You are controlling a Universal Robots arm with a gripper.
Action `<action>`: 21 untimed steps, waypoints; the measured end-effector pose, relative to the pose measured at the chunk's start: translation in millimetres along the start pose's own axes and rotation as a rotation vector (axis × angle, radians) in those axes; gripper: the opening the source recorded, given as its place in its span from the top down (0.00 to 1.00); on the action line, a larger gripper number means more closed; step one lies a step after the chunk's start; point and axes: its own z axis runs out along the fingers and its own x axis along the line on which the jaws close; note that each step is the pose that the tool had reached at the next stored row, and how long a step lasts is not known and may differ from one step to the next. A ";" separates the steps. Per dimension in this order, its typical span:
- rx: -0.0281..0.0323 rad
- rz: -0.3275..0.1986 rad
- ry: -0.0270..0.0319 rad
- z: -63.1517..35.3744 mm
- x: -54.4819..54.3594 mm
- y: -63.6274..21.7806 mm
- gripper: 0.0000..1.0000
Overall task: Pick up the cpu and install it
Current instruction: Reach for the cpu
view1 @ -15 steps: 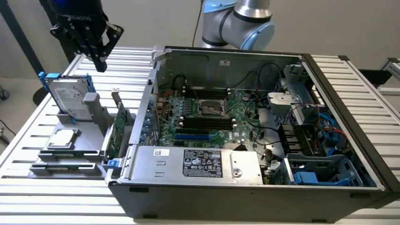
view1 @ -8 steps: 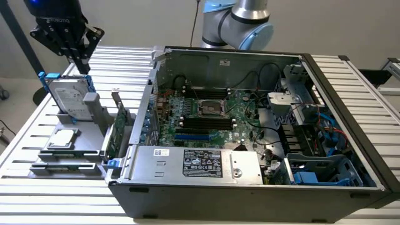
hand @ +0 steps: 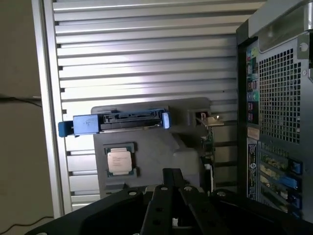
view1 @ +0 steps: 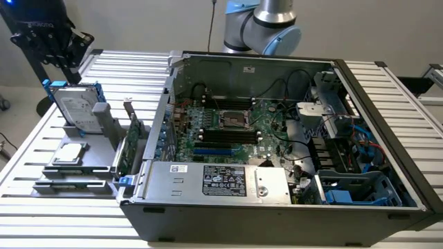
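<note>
My gripper (hand: 170,176) is closed tight and carries nothing. It hangs above the grey fixture (hand: 161,152) that stands on the slatted table (hand: 146,49), to the exterior view's left of the computer case (view1: 277,218).

The cpu (hand: 120,160) lies flat in a shallow square pocket of this fixture, with its pale metal top upward, apart from my gripper. I judge the pocket is there to keep the chip square and in a known place, so that it can be taken from above.

Just beside it, the hard drive (hand: 117,122) with blue rails stands on its edge in a slot. A green expansion card (view1: 129,139) stands upright in another slot, nearer to the case.

Farther away, the case lies on its side with the panel off, so the motherboard (view1: 264,113) faces up. Its dark socket (view1: 234,120) appears empty, so I judge the installation is not yet begun.
</note>
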 end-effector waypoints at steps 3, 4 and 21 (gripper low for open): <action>0.0044 0.000 0.0004 1.6 13.3 -1.0 0.89; 0.0058 0.000 0.0004 2.2 17.8 -1.3 0.89; 0.0211 0.000 0.0019 6.5 59.5 -4.2 0.89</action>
